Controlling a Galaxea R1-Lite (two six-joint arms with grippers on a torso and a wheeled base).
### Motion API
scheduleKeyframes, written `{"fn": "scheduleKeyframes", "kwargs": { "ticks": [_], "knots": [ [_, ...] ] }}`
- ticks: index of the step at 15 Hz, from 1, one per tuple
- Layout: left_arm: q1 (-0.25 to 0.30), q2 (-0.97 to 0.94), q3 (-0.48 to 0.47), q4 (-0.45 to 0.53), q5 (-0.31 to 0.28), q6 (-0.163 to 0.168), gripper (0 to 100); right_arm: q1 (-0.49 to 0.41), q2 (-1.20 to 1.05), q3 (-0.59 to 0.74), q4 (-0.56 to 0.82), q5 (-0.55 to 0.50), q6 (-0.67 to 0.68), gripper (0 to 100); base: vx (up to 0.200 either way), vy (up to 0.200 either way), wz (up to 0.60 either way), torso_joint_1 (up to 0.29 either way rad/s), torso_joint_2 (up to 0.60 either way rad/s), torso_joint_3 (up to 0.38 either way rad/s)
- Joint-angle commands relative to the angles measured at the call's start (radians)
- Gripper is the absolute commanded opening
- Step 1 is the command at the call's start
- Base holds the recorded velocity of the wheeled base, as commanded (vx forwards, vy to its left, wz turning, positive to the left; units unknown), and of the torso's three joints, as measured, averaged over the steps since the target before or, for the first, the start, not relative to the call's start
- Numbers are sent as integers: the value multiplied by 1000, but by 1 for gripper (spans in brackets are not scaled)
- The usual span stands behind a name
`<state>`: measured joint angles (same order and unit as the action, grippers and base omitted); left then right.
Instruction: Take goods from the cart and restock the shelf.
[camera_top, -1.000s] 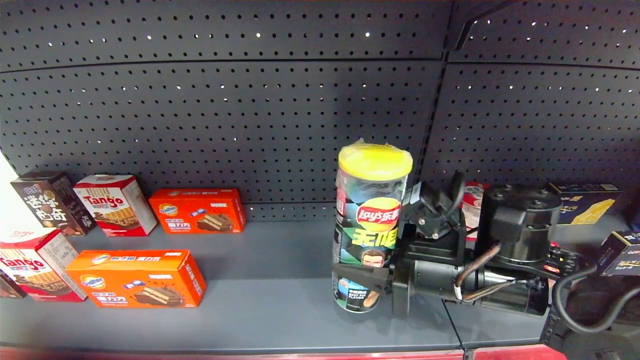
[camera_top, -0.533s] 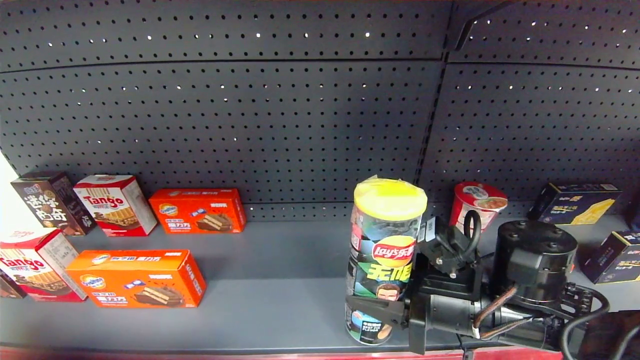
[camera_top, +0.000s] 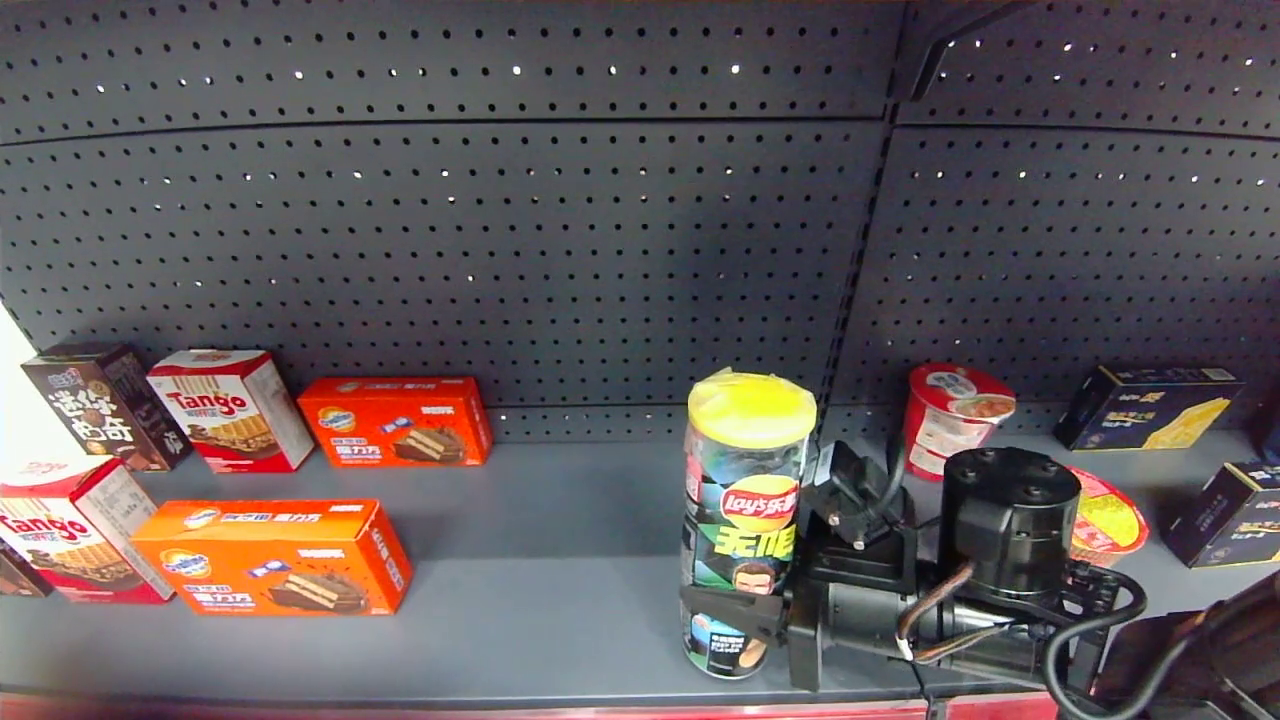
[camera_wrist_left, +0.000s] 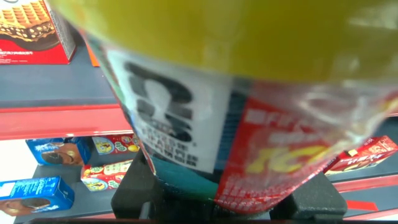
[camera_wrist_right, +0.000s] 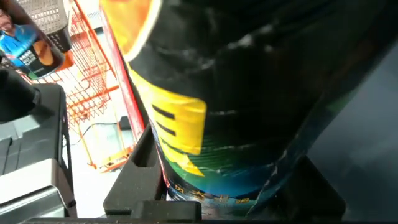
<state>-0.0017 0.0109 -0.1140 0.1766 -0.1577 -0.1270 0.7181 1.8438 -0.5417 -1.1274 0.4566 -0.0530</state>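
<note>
Chips can (camera_top: 745, 520) upright near shelf (camera_top: 560, 650) front edge, right claw (camera_top: 733, 607) clamped round its lower part; arm blocks can's right side. Left of can: wide bare shelf strip up to nearest orange box (camera_top: 272, 556). Behind can: open gap, then pegboard wall (camera_top: 500, 250). Behind-right of can: red cup (camera_top: 945, 415), tilted bowl (camera_top: 1105, 520), dark box (camera_top: 1150, 405) crowd shelf. Above can: open

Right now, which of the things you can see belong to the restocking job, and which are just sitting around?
In the job: chip can with yellow lid, held in the right jaws at the front of the shelf; second can, held in the left jaws.
Just lying about: orange boxes, wafer boxes, noodle cups, dark boxes.
</note>
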Motion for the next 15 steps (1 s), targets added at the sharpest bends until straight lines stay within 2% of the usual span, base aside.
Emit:
{"fn": "scheduleKeyframes", "kwargs": {
  "ticks": [1,15],
  "knots": [
    [0,0,-1,0,0,0,0,0,37,-4,-3,1,-1,0,0,0,0,0,0,0],
    [0,0,1,0,0,0,0,-2,107,-29,-31,14,-5,0,0,0,0,0,0,0]
  ]
}}
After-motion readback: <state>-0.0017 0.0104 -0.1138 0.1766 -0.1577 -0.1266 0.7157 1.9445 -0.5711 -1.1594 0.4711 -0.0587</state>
